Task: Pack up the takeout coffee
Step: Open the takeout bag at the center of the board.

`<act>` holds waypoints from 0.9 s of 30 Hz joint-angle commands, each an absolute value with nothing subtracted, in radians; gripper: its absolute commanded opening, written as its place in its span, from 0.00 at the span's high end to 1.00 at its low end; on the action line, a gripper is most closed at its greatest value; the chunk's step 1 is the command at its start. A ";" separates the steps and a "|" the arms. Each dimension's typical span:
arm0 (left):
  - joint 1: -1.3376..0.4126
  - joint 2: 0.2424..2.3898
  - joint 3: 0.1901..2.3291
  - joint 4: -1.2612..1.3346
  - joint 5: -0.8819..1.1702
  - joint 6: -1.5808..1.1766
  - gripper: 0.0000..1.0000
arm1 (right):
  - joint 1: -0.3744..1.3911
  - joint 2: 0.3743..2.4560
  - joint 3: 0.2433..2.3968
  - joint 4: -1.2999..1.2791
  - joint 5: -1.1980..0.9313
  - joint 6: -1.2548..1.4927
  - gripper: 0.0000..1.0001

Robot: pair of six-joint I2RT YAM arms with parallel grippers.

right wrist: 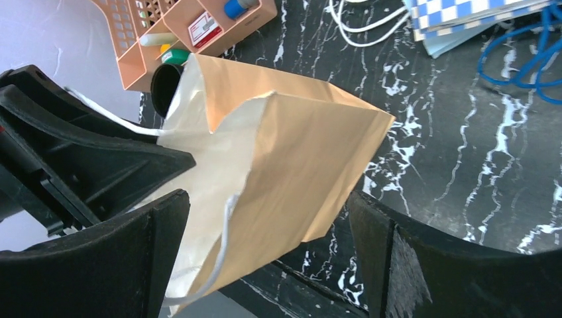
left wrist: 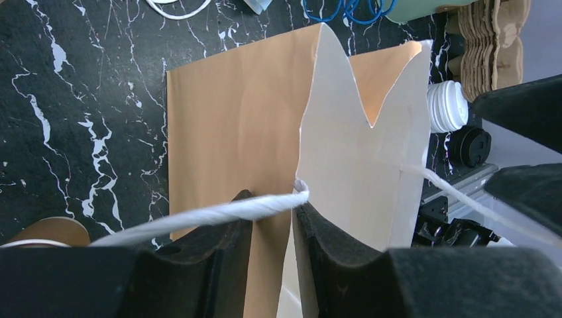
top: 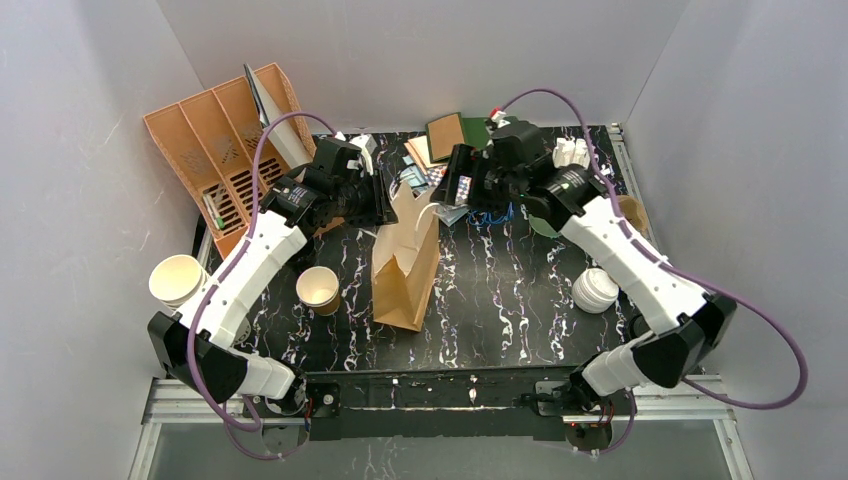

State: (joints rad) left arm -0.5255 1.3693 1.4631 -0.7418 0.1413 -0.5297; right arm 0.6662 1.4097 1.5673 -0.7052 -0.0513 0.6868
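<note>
The coffee cup (top: pixel 318 288) is standing lidless left of the paper bag (top: pixel 405 280); light and crushable, it is probably wanting a gentle rim pinch. The left gripper (left wrist: pixel 273 212) is straddling the bag's rim, barely parted; the right gripper (right wrist: pixel 268 199) is gaping wide.

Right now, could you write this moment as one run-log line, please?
left gripper: slightly open at paper bag rim and handle | right gripper: wide open, bag beyond its jaws | paper cup: on table, no lid, unpacked

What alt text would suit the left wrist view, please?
A brown paper bag, its rim and white cord handle between the slightly parted fingers of the left gripper, over a black marbled table. White lids stack beyond it.
</note>
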 commanded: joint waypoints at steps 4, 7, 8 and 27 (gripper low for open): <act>-0.526 1.350 1.491 -0.795 0.110 -0.511 0.72 | 0.774 1.525 1.731 -0.809 0.145 0.762 0.04; -0.526 1.355 1.503 -0.812 0.089 -0.493 0.72 | 0.788 1.567 1.757 -0.859 0.192 0.787 0.18; -0.526 1.357 1.509 -0.821 0.078 -0.487 0.72 | 0.792 1.578 1.769 -0.870 0.201 0.794 0.22; -0.526 1.398 1.608 -0.912 -0.114 -0.385 0.81 | 0.764 1.581 1.887 -1.062 0.471 0.660 0.59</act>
